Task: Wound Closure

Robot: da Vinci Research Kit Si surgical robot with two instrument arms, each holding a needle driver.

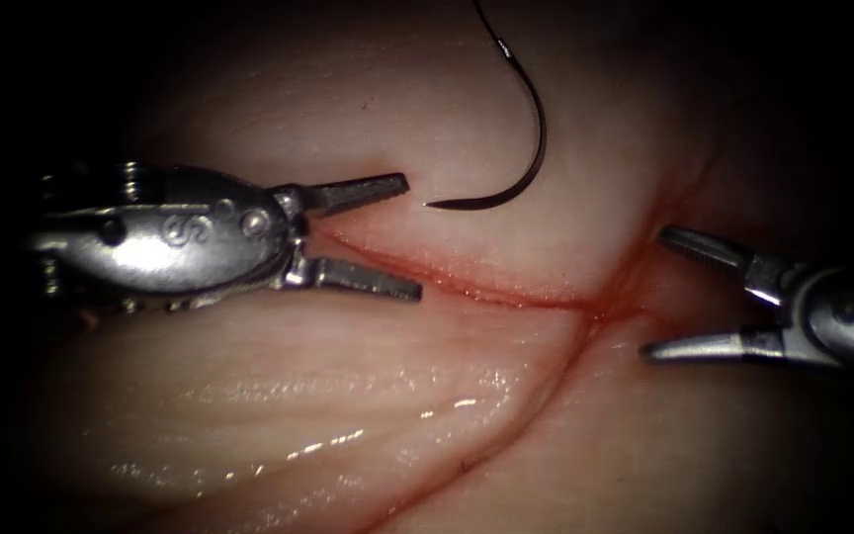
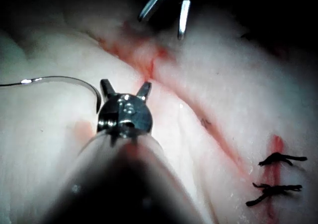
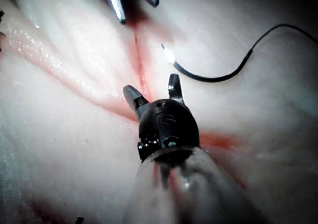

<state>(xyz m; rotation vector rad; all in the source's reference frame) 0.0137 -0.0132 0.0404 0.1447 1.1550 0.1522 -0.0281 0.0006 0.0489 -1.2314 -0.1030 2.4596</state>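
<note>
Endoscope view, nearest first: a broad glistening fold of the tissue (image 1: 348, 425) lies in front, and behind it the cut (image 1: 486, 289) runs as a thin line edged with red fluid (image 1: 605, 302) between the two tools. The left tool (image 1: 414, 235) comes in from the picture's left with its jaws spread wide at the left end of the cut, one tip on either side of it, and nothing between them. The right tool (image 1: 656, 292) comes in from the right, jaws also wide apart and empty, near the right end of the cut where the red fluid gathers.

Farther back, the curved needle (image 1: 531, 148) lies loose on the tissue beyond the cut, held by neither tool. Its sharp tip points toward the left tool's upper jaw, just beside it without touching. I cannot see it entering the tissue. The thread (image 1: 481, 15) leads off from its far end.

From the left wrist view, the left tool (image 2: 125, 88) is open with the needle (image 2: 79, 81) beside it, and two dark knotted stitches (image 2: 278, 173) cross another cut in the tissue (image 2: 238, 85).

From the right wrist view, the right tool (image 3: 153, 88) is open, with the needle (image 3: 208, 77) lying apart from it.
</note>
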